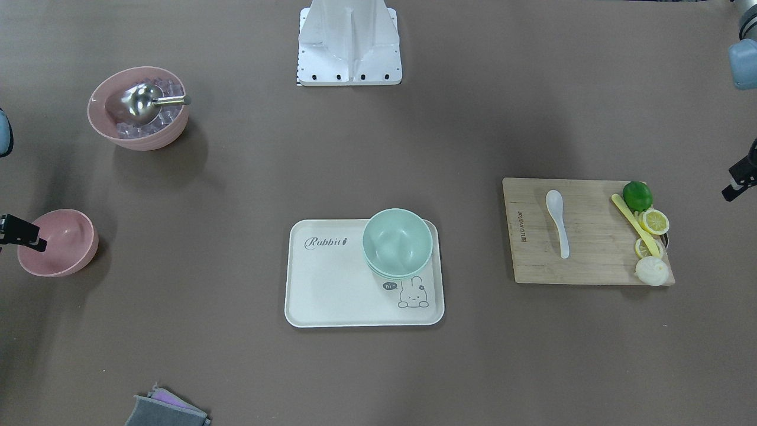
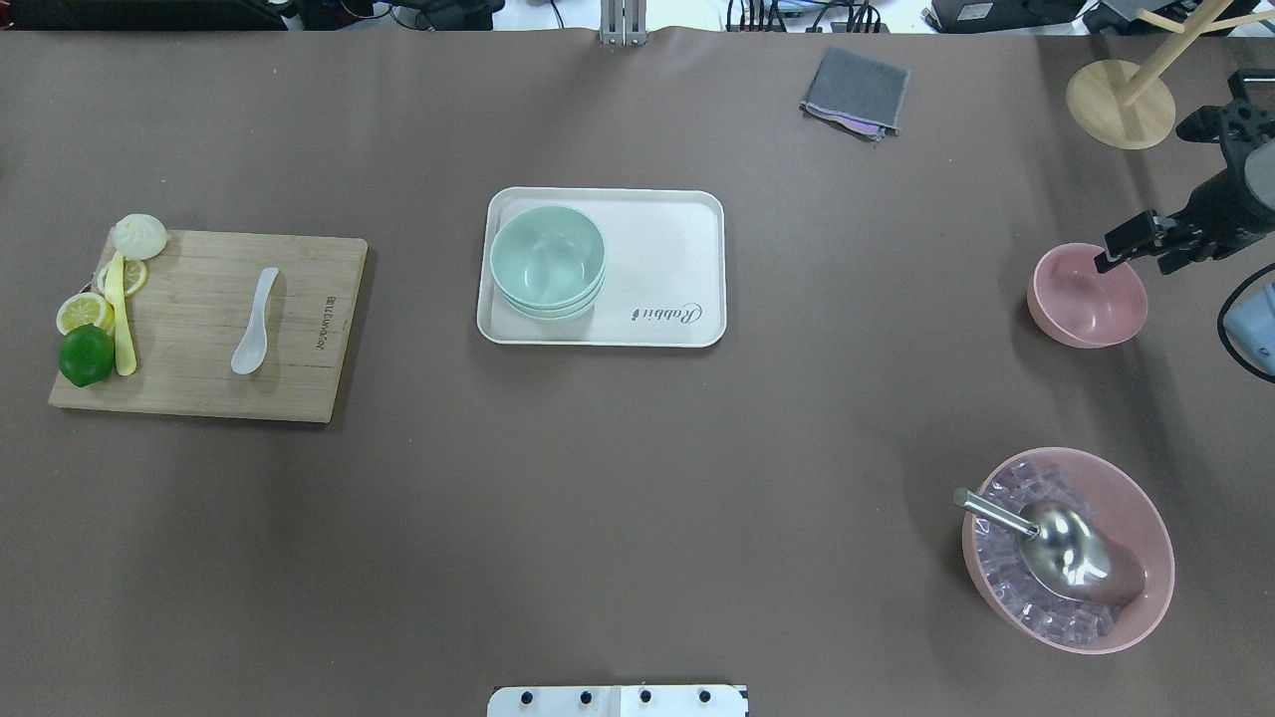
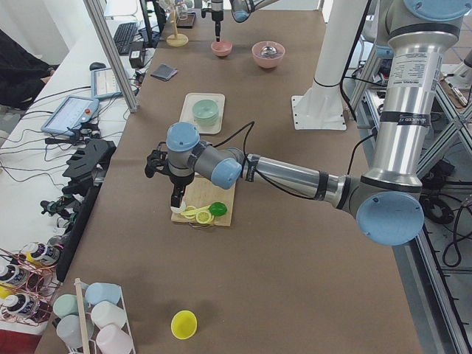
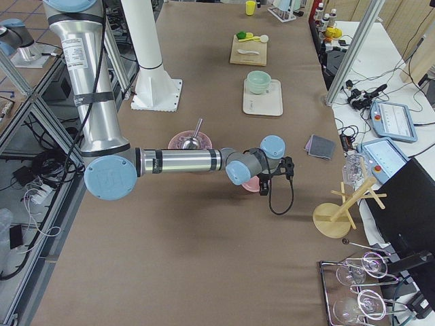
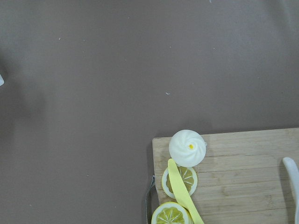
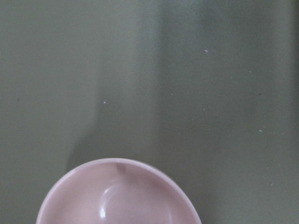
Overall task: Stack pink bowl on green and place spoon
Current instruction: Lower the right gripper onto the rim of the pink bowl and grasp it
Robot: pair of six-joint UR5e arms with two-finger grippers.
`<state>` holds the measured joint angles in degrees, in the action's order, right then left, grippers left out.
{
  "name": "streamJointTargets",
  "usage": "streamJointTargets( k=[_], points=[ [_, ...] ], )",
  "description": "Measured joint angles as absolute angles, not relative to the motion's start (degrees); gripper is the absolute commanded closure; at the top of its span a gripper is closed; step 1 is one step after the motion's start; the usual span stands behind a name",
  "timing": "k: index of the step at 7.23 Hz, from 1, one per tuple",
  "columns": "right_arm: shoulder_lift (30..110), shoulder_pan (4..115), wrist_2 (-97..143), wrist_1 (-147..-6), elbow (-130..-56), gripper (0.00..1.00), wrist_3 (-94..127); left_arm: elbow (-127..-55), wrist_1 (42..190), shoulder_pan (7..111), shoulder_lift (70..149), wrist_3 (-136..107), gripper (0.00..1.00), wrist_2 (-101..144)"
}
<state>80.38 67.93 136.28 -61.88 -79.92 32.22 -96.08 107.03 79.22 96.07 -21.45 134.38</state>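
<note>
The small pink bowl [image 2: 1086, 299] stands empty at the table's right side; it also shows in the front view [image 1: 59, 242] and fills the bottom of the right wrist view [image 6: 119, 196]. My right gripper [image 2: 1136, 257] hangs over its far rim, and its jaws look open and empty. Green bowls [image 2: 547, 261] sit stacked on the white tray [image 2: 667, 249]. The white spoon [image 2: 255, 321] lies on the wooden cutting board [image 2: 199, 378]. My left gripper [image 1: 738, 177] hovers at the board's outer end; I cannot tell whether it is open.
A large pink bowl [image 2: 1146, 498] holds ice cubes and a metal scoop [image 2: 1056, 543]. A lime [image 2: 86, 355], lemon slices, a yellow knife and a bun [image 5: 188, 147] lie on the board. A grey cloth [image 2: 857, 92] and a wooden stand [image 2: 1121, 105] are at the far edge.
</note>
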Motion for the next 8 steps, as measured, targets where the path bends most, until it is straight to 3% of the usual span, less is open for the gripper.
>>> streamJointTargets(
  k=[1,2,3,8],
  points=[
    [80.65,67.67,136.33,-61.88,-79.4,0.47,32.15,-96.07,107.08,78.93,96.17,-21.83,0.02,134.38],
    [80.87,67.42,136.35,-61.88,-78.94,0.91,32.22,-96.04,107.07,78.74,96.19,-21.99,0.02,134.38],
    [80.96,67.16,136.34,-61.83,-78.71,1.0,32.17,-96.03,107.07,78.64,96.19,-22.03,0.02,134.38],
    [79.61,67.43,138.17,-61.94,-78.64,1.0,32.58,-95.43,106.79,72.57,100.71,-31.88,0.02,134.04]
  ],
)
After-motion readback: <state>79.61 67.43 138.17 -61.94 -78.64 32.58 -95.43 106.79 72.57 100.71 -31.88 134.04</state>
